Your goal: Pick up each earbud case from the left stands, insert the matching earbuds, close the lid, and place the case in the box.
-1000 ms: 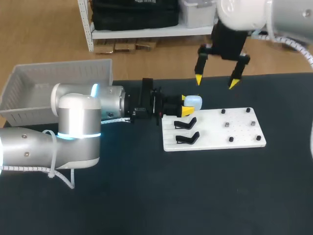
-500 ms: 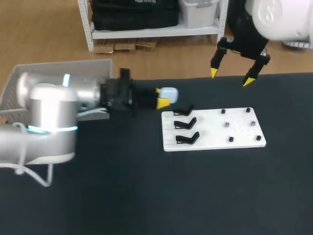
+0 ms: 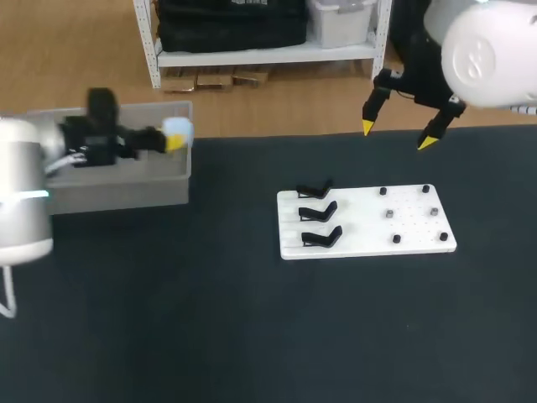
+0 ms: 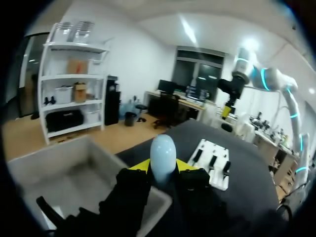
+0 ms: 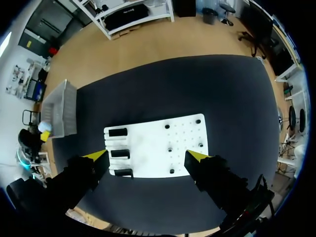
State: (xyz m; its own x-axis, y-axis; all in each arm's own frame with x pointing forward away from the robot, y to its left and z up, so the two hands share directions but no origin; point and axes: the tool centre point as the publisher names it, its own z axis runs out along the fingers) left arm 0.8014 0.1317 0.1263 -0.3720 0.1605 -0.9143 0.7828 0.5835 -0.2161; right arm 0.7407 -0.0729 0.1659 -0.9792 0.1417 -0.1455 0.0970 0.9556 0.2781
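Two grippers: left gripper (image 3: 174,139) pinches the pale earbud case (image 3: 180,128) over the box (image 3: 117,193) rim at ten o'clock; right gripper (image 3: 397,135), jaws spread, hovers at one o'clock.

Your head camera sits high up behind the robot and looks down on the dark table (image 3: 252,336). Your left wrist camera is low, just over the grey box (image 4: 54,170). It looks out flat along the left gripper (image 4: 163,169), past the earbud case (image 4: 163,152) right in front of it, across to the white board (image 4: 213,159). Your right wrist camera hangs high over the table and looks almost straight down past the right gripper (image 5: 147,155), onto the board. All three views show the board and the box.
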